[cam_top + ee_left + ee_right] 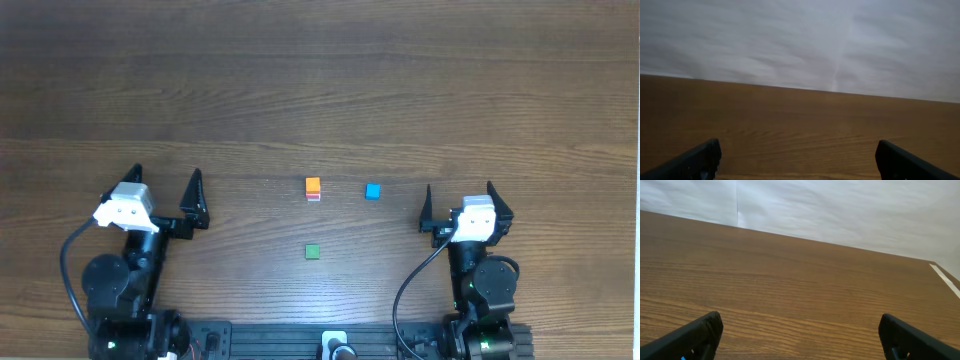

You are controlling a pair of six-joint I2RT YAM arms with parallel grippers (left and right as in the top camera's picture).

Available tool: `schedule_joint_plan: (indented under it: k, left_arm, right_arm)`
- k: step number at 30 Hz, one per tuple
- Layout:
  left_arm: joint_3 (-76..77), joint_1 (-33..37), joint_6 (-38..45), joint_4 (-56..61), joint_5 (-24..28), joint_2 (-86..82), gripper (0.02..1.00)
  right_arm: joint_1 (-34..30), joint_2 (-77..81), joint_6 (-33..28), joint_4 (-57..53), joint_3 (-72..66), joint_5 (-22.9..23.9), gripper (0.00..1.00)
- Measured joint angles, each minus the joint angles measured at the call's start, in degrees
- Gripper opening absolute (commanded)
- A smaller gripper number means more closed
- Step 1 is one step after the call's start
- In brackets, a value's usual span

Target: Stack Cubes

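Near the middle of the wooden surface point(320, 80) an orange cube point(313, 185) is seen; a red cube point(313, 198) is judged to lie under it, since a thin red edge is shown along its near side, so one stacking step appears done; a blue cube point(373, 191) is set to the right of that pair, near it but apart; a green cube point(312, 252) is placed closer to the arm bases, almost in line with the pair and apart from it; both lie singly on the surface and are judged not yet stacked. At the left, the left hand point(166, 178) is held raised beside its base with its fingers spread wide apart and nothing between them; at the right, the right hand point(458, 192) is held likewise, fingers apart and empty; both are kept well apart from the cubes, probably so that the cubes are left unobstructed and either arm can be sent in; the blue cube is nearest the right hand. No label or writing can be read on the cubes or the hands.
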Motion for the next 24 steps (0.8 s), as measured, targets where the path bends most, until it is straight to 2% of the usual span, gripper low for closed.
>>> schedule_joint_plan:
  k: [15,24]
  left_arm:
    - [-9.09,0.04,2.6,3.54,0.46,-8.81,1.0]
    - [-10.6,0.04,3.61,-0.46,0.74,-8.81,0.998]
  right_arm:
    - [0.0,0.0,0.0,0.0,0.0,0.0,0.991]
    - [0.0,0.0,0.04,0.02,0.0,0.0,0.993]
